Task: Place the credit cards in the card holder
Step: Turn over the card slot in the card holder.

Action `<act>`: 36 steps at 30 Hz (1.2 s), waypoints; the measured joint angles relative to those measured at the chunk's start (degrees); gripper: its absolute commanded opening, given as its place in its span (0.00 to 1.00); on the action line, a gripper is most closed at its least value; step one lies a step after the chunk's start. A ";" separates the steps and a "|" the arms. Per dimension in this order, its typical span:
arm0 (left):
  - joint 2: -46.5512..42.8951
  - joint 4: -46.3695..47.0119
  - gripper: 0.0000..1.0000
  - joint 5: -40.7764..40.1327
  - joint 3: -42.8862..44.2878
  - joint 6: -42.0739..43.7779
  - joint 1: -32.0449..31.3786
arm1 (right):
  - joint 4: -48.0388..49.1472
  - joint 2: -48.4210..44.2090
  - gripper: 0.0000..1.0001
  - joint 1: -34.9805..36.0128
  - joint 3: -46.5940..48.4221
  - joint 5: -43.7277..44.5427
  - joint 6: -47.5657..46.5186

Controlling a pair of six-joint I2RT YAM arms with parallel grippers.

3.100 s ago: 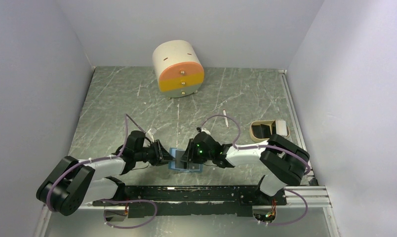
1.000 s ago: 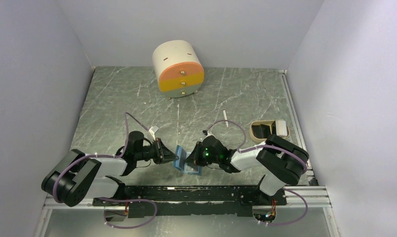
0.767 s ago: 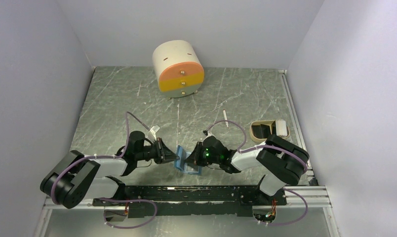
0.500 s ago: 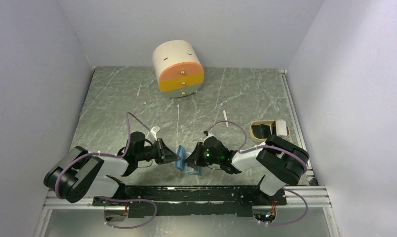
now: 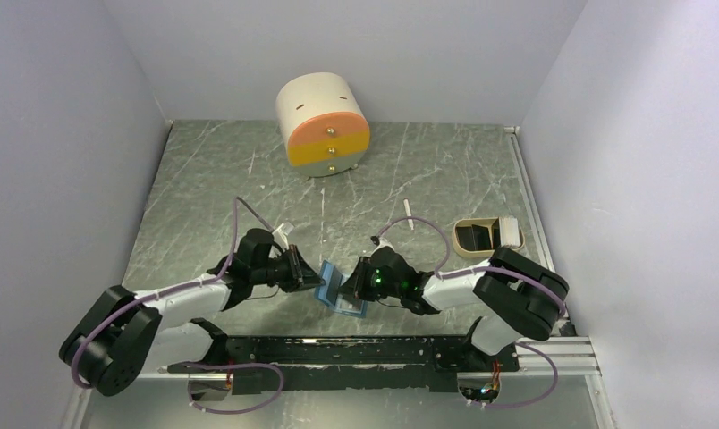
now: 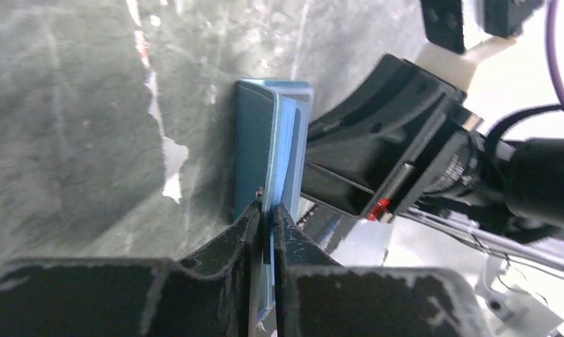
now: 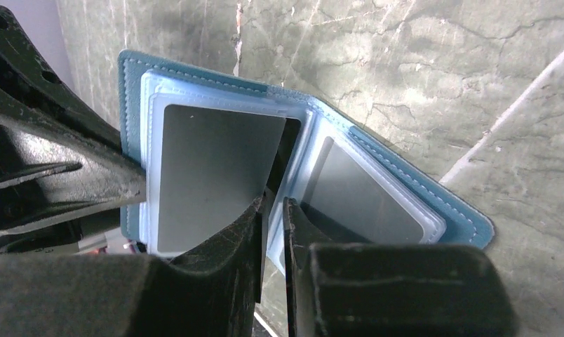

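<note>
An open blue card holder [image 5: 340,296] stands half-raised on the tabletop [image 5: 427,170] between two robot arms. The left fingers [image 6: 240,235] pinch the edge of its upright flap. The right fingers [image 7: 240,228], nearly pressed together, sit at its fold; whether they grip anything cannot be told. Two grey credit cards [image 7: 209,175] lie in its pockets, one on either side of the right fingers.
</note>
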 measured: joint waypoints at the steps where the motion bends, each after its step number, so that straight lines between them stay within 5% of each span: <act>1: -0.83 -3.58 0.15 -1.62 1.22 0.92 -0.24 | -0.26 -0.17 0.18 0.02 -0.02 0.15 -0.11; 11: 0.57 -14.29 0.16 -7.98 4.90 4.37 -1.62 | 0.07 0.72 0.18 0.02 0.44 0.28 -2.40; 26: 5.33 -7.50 0.23 -5.44 4.85 2.82 -4.68 | -1.05 0.85 0.21 0.02 1.62 -0.04 -5.62; 36: 0.31 -8.85 0.29 -5.64 4.87 2.80 -5.11 | -6.45 1.75 0.24 0.00 6.49 0.15 -9.38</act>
